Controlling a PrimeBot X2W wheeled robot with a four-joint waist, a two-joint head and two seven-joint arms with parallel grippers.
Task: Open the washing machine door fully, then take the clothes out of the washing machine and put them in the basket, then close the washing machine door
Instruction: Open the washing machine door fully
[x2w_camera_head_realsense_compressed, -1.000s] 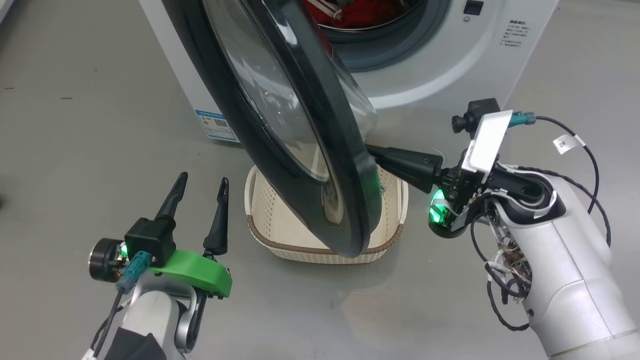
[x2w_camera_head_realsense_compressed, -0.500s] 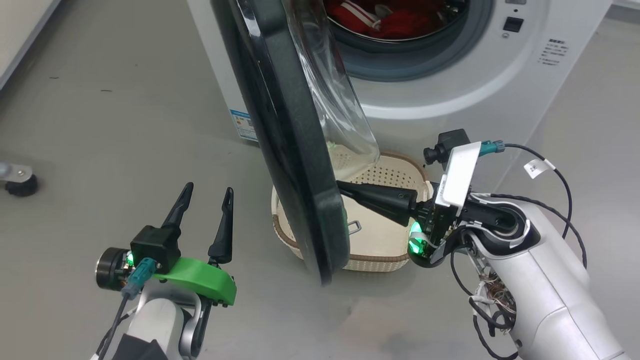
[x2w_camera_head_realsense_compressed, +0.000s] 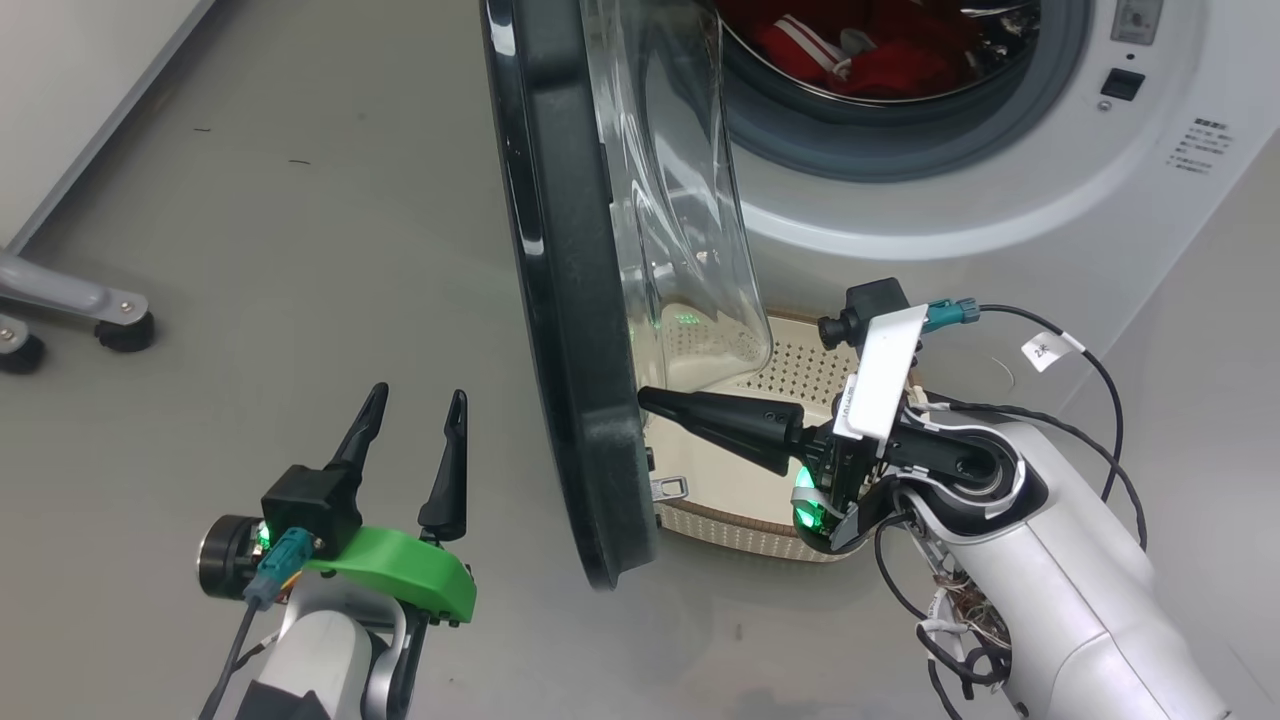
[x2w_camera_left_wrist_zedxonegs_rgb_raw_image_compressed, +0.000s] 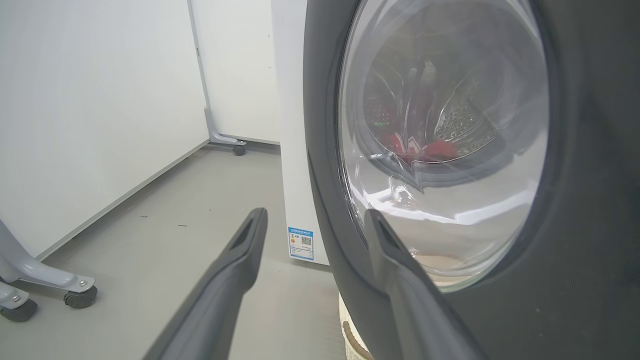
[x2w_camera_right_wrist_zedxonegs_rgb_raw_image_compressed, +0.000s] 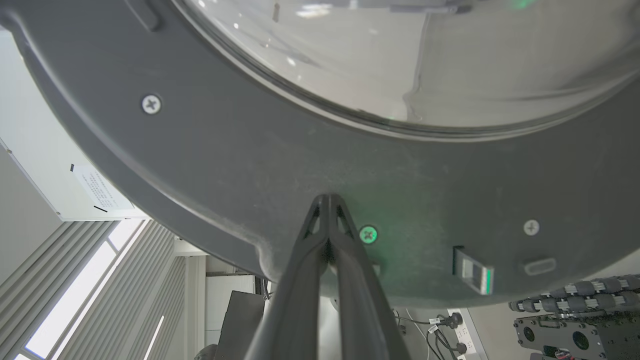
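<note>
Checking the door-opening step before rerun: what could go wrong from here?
1. The shut right gripper meets the washing machine door only at its tips, on the smooth inner rim. They may skid toward the glass bowl or off the edge.
2. The open left gripper sits near the door's outer face, so a wider swing could strike it.
3. The right arm reaches over the basket and might knock it.

Glossy black door (x2w_camera_head_realsense_compressed: 565, 300), matt grey plastic inside, clear glass bowl (x2w_camera_head_realsense_compressed: 670, 200), perforated cream plastic basket (x2w_camera_head_realsense_compressed: 790, 368)
</note>
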